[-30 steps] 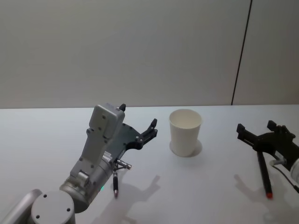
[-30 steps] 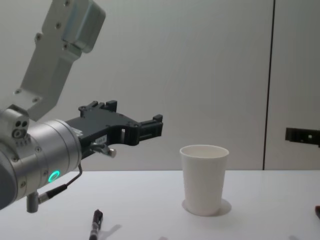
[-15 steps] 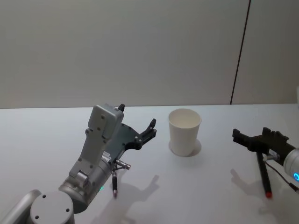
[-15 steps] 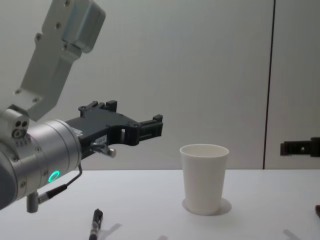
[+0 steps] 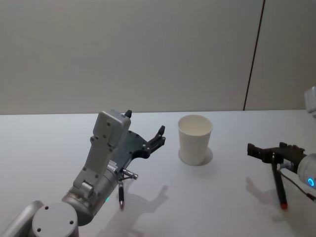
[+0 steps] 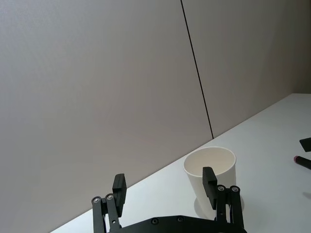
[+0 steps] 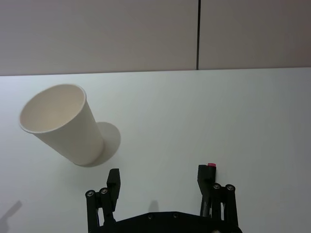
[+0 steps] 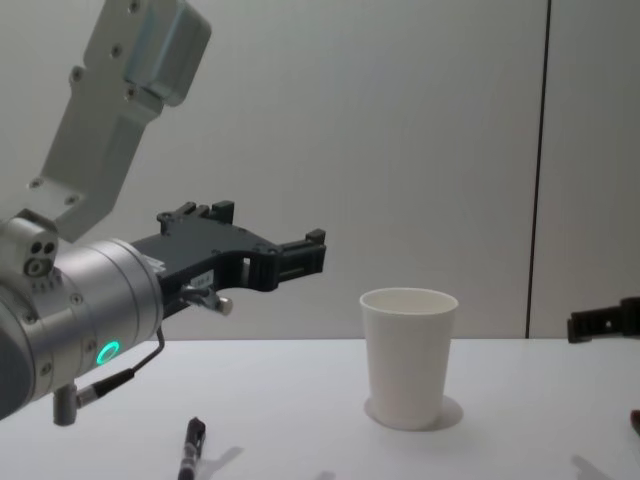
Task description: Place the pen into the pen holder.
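Empty upright pen holder (image 5: 195,139) between left tool (image 5: 145,122) and right tool (image 5: 266,147), both with jaws apart.

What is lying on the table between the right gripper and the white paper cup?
Nothing. In the head view the table between the right gripper and the paper cup is bare; the right wrist view also shows this stretch bare.

A smooth, matte white tabletop (image 5: 44,148) spreads across the lower part of the head view and meets a plain pale grey wall (image 5: 123,49) along a straight horizontal edge. Towards the right, a thin black vertical seam (image 5: 254,54) splits the wall into two flat panels and runs down to the tabletop's far edge. Soft grey shadows (image 5: 155,195) lie on the near tabletop.
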You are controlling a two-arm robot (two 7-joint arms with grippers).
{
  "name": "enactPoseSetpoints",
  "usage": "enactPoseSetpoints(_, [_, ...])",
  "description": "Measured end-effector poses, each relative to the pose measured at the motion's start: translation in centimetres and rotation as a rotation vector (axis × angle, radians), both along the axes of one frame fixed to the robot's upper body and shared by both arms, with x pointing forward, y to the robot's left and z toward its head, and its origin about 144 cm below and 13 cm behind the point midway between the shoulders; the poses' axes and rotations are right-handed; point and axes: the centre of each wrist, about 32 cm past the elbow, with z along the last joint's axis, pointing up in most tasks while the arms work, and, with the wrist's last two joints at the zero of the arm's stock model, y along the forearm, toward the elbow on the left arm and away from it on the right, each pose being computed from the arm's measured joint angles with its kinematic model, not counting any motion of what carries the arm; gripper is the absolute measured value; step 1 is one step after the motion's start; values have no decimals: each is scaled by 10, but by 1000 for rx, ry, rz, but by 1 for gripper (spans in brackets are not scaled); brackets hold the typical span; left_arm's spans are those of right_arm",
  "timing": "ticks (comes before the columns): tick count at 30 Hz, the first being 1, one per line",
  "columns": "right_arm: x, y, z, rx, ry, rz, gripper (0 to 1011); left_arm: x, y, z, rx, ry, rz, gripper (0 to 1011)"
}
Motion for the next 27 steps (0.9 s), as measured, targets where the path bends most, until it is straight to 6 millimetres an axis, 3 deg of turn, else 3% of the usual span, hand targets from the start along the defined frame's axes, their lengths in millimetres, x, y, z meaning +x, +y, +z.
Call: enactPoseSetpoints(27, [16,-12,8,-84,133,-86,1002,0,0,0,0,0,0,1003])
